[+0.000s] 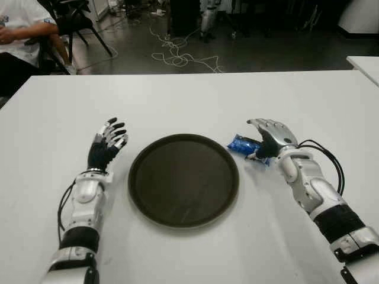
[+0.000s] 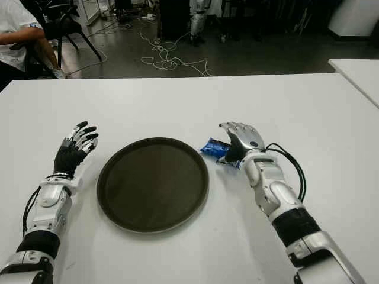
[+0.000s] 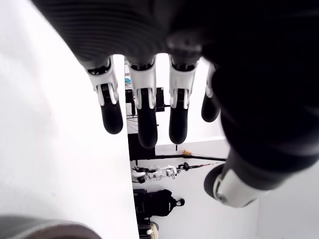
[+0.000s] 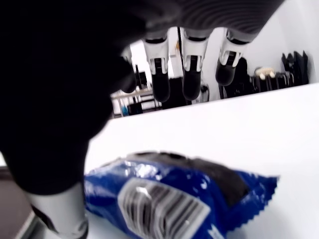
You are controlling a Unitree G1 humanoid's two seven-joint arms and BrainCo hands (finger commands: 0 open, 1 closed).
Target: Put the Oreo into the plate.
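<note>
A blue Oreo packet (image 1: 244,144) lies on the white table (image 1: 189,100) just right of a round dark plate (image 1: 183,179). My right hand (image 1: 269,137) hovers over the packet's right end, fingers spread and arched above it, thumb beside it; in the right wrist view the Oreo packet (image 4: 174,196) sits under the open fingers (image 4: 192,74) and is not gripped. My left hand (image 1: 106,145) shows left of the plate with straight, spread fingers (image 3: 144,112) and holds nothing.
A seated person (image 1: 21,35) is beyond the table's far left corner. Cables (image 1: 177,56) lie on the dark floor behind the table. Another white table's corner (image 1: 364,65) shows at the far right.
</note>
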